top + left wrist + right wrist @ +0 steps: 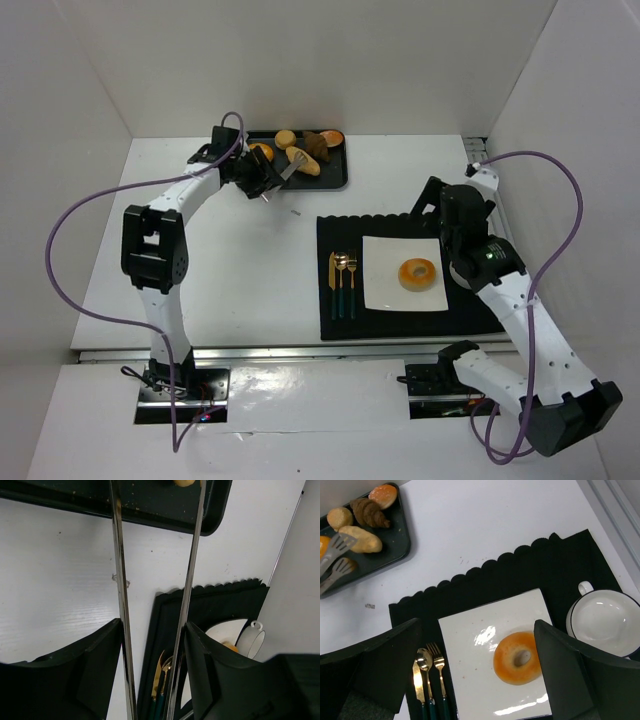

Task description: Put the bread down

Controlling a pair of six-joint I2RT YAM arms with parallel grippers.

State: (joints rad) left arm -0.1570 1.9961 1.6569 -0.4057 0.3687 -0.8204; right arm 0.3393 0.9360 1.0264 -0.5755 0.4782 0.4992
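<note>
**A:** Starting with the bread: where is it lying?

**B:** One bagel (518, 657) is already sitting on the white square plate (465, 680), a little right of its middle. The rest (an oblong roll (362, 539), a croissant (369, 512) and some round rolls (339, 517)) is lying on the black tray (395, 545) at the back middle of the table.

**A:** And what are the arms doing?

**B:** The left gripper (154, 625) is squeezing a pair of metal tongs (337, 545), one blade against each finger. The tong heads are hanging spread at the near end of the oblong roll with nothing between them. I cannot tell whether they are touching it. The right gripper (476, 630) is hovering beyond the plate's back right corner with its fingers wide apart, gripping nothing. The bagel is lying lower down, toward its right finger.

**A:** So which step is going on?

**B:** I am judging it as the pick-up of another piece, with the grasp not yet made. The next move is calling for the heads to go down on either side of the roll. Then comes a firmer squeeze, a lift clear of the tray rim, and a carry across to the bare left part of the plate.
</note>
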